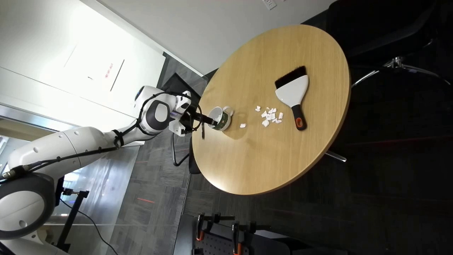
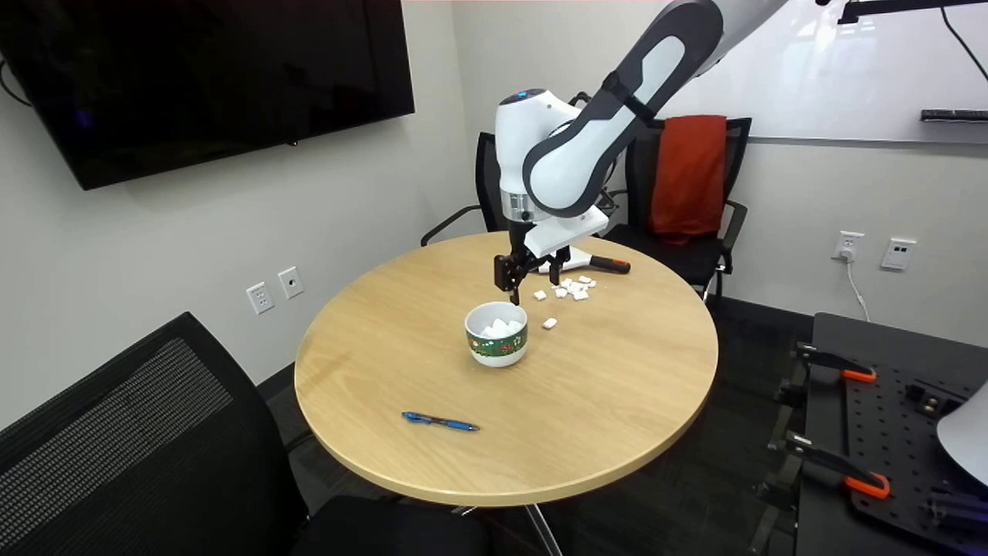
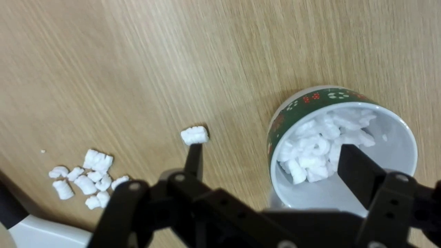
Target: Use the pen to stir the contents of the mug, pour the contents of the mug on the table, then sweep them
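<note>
A white mug with a green patterned band (image 2: 496,351) stands upright on the round wooden table (image 2: 617,401). White crumb-like pieces (image 3: 317,148), the contents, lie inside it. More white pieces (image 1: 271,116) are scattered on the tabletop, with a single piece (image 3: 194,135) closer to the mug. My gripper (image 3: 272,147) is wide open above the table with nothing between its fingers. In the wrist view, its right finger (image 3: 358,168) overlaps the mug's opening; contact cannot be told. The left finger appears over the lone piece. A blue pen (image 2: 440,422) lies flat, away from the gripper.
A brush with white head, black bristles and black-orange handle (image 1: 292,86) lies beyond the scattered pieces. Black chairs (image 2: 154,432) surround the table, and a red cloth (image 2: 687,177) hangs over a chair back. A dark side table with clamps (image 2: 888,417) stands apart.
</note>
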`<action>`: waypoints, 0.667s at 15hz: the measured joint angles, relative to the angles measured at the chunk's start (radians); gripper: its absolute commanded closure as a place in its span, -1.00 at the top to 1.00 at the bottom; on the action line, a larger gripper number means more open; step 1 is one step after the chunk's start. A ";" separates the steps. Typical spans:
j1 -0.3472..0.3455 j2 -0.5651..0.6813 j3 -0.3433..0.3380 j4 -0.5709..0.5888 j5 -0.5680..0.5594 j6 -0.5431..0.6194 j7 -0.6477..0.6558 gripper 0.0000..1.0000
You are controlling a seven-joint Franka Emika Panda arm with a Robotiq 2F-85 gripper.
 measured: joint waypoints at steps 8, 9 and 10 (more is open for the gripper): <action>-0.007 0.020 -0.003 0.013 0.003 0.000 0.000 1.00; -0.012 0.027 -0.005 0.021 0.007 0.000 0.000 1.00; -0.019 0.034 -0.006 0.030 0.010 0.000 -0.001 1.00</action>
